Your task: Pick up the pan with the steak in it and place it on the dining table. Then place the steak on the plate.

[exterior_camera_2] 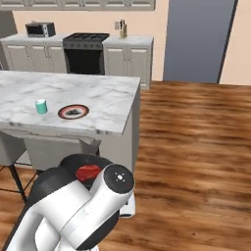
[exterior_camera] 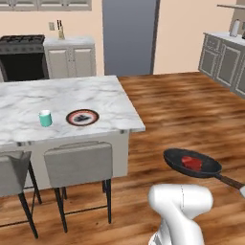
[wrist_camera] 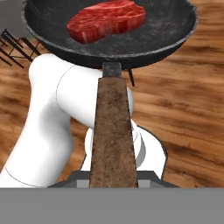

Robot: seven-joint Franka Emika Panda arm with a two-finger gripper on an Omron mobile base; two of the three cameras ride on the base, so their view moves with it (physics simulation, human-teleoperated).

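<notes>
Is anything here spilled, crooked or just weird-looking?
Nothing is spilled or broken. The one odd sight is the black frying pan, held by its brown handle out over the wooden floor, with the red raw steak still sitting flat inside. The red-rimmed plate and teal cup stand neatly on the marble table.

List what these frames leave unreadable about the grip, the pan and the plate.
- Pincer: its tips sit under the pan handle in the hand view, so contact is unseen.
- Pan in the right base view: the arm covers most of it; the steak peeks out.
- Handle end: cut by the left base view's right edge.
- Plate pattern: too small.
</notes>
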